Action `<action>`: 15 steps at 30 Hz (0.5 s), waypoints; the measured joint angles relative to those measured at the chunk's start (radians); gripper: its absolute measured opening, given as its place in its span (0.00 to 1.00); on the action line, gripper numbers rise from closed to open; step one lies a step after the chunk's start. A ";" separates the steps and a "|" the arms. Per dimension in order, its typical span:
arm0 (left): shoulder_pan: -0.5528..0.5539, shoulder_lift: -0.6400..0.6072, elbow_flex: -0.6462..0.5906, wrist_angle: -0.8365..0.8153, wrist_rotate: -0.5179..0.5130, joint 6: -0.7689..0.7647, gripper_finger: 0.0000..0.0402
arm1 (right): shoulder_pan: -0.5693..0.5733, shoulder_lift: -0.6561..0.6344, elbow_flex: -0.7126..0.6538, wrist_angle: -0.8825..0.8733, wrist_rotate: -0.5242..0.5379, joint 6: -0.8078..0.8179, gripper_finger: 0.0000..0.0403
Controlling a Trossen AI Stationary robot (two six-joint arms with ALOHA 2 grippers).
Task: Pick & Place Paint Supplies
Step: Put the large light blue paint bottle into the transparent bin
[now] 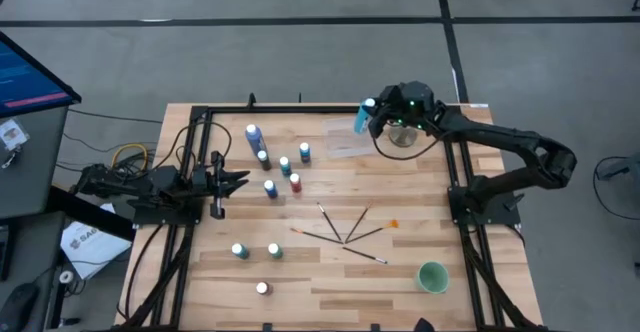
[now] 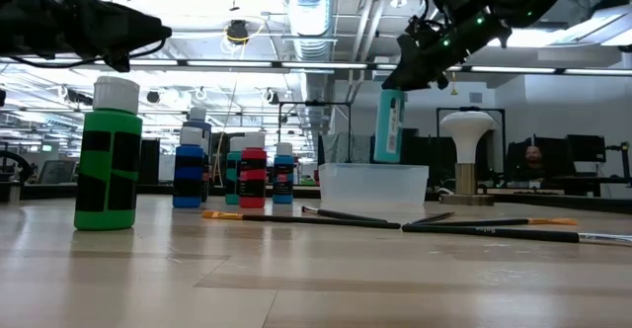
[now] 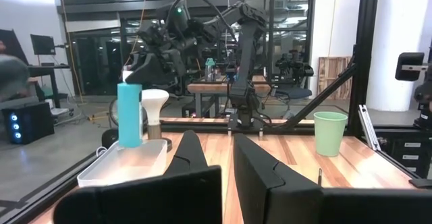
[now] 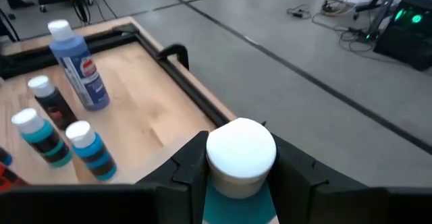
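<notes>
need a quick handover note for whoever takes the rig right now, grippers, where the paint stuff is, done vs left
Right gripper: shut on the tall teal bottle, held by its white cap above the clear tray at the table's far side.
Left gripper: shut, holding nothing, waiting at the left edge.
On the table: a cluster of bottles including the tall blue bottle, three more bottles near the front, and the paintbrushes loose in the middle.
Done: nothing visibly in the tray yet.
Left: release the teal bottle, then likely move the remaining bottles and brushes.
</notes>
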 joint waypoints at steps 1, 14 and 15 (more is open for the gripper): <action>0.000 0.000 0.000 0.000 0.000 0.000 0.00 | 0.002 0.012 0.000 -0.001 0.009 0.000 0.29; 0.000 0.000 0.000 0.004 0.000 0.000 0.00 | -0.001 0.143 0.000 0.034 0.067 -0.037 0.29; 0.000 0.000 0.000 0.004 0.000 0.000 0.00 | -0.005 0.145 0.000 0.042 0.067 -0.041 0.29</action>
